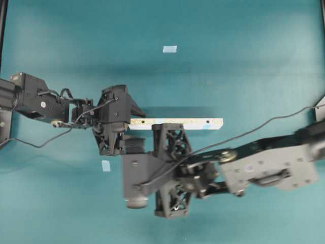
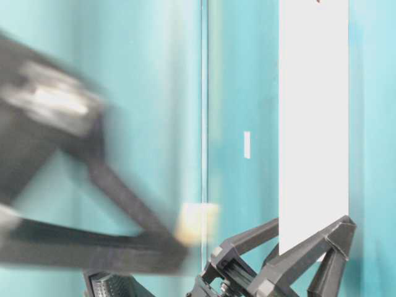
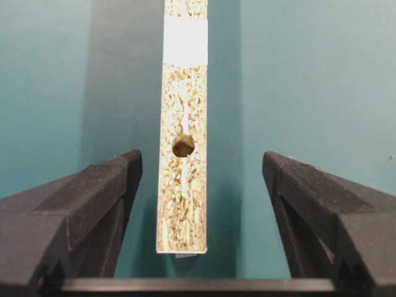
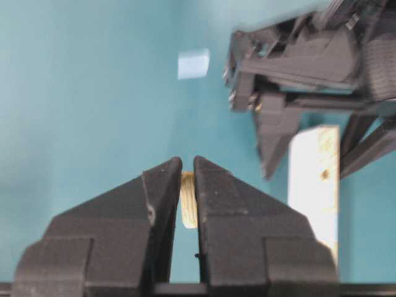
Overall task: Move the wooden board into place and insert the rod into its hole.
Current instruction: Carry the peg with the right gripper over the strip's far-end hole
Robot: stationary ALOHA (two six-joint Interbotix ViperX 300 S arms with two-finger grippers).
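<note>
The wooden board [image 1: 195, 123] lies left to right across the middle of the teal table. Its left end [image 3: 182, 204] sits between the fingers of my left gripper [image 3: 201, 159], which is open, and neither finger touches it. A dark hole [image 3: 184, 145] shows in the speckled face, with a pale patch [image 3: 185, 40] further along. My right gripper [image 4: 188, 185] is shut on the rod [image 4: 189, 201], a short cream ribbed peg held upright over bare table. From there the board [image 4: 315, 179] and the left gripper [image 4: 291, 74] are to the right. Overhead, the right wrist [image 1: 139, 173] hides its fingertips.
One pale-blue tape square [image 1: 169, 49] lies far behind the board. Another [image 1: 105, 165] lies in front of the left gripper, and it shows as a tape square [image 4: 193, 64] ahead of the rod. A black cable [image 1: 264, 127] trails from the right arm. The table-level view is partly motion-blurred arm.
</note>
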